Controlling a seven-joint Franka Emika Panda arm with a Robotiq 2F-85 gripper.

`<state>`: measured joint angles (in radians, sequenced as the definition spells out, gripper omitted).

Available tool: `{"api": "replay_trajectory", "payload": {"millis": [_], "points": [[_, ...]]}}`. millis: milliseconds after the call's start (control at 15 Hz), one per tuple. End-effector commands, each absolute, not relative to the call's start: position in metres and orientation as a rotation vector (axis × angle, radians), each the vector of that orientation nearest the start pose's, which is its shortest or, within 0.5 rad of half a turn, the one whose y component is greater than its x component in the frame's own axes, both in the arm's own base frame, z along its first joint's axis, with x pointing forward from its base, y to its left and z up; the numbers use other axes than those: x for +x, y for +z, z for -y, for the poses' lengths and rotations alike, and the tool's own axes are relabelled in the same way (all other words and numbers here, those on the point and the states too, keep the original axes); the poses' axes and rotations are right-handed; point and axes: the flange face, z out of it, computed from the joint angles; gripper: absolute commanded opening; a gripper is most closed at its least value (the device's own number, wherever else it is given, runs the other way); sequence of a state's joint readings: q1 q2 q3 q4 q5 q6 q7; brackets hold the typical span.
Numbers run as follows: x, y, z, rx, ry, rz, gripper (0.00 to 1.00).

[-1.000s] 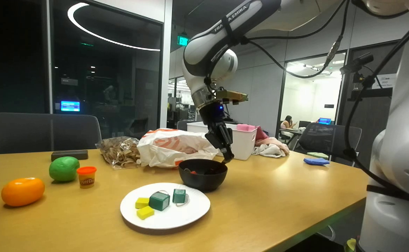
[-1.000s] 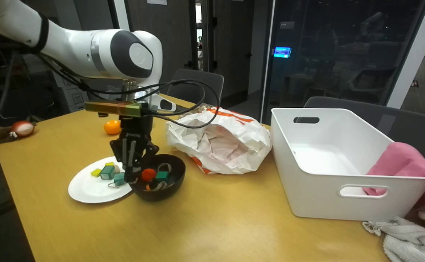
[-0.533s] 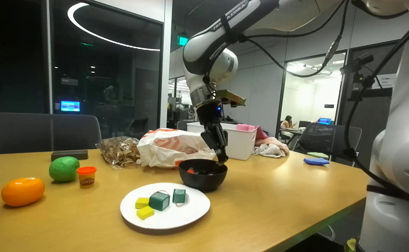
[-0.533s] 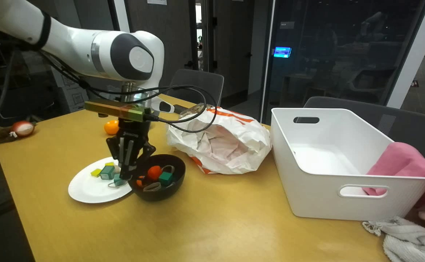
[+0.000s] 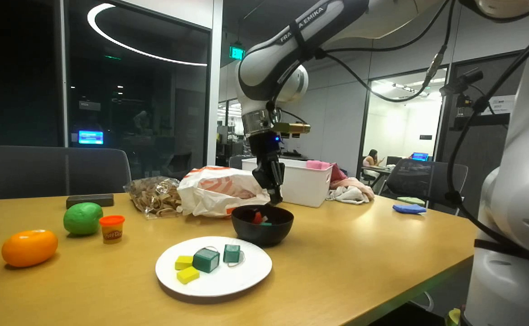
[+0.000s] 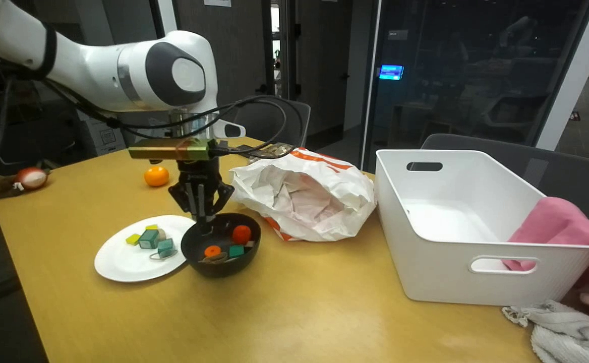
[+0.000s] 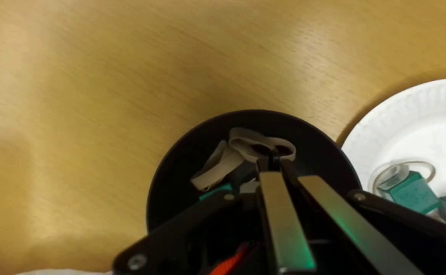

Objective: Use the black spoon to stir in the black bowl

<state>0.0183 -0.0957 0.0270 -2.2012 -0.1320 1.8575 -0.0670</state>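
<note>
Jaws pinched together seemingly hold the mostly hidden black spoon over the black bowl. The spoon is likely light, stiff, slick, best gripped near its top. The white plate lies left in both exterior views.

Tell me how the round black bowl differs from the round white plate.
The round black bowl is deep; the round white plate is nearly flat. The bowl is narrower than the plate. The bowl holds a round red-orange piece; the plate carries small yellow blocks. Both stand on the wood-toned table.
</note>
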Motion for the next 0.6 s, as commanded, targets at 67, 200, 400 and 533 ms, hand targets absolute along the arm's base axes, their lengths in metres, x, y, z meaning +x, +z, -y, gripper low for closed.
{"api": "replay_trajectory", "payload": {"millis": [67,200,400,533], "points": [[0.472,0.433,-0.020,-3.406,0.232,0.284,0.08],[0.466,0.443,-0.020,-3.512,0.206,0.275,0.09],[0.459,0.451,-0.018,-3.639,0.179,0.250,0.08],[0.455,0.448,-0.017,-3.674,0.212,0.237,0.08]]}}
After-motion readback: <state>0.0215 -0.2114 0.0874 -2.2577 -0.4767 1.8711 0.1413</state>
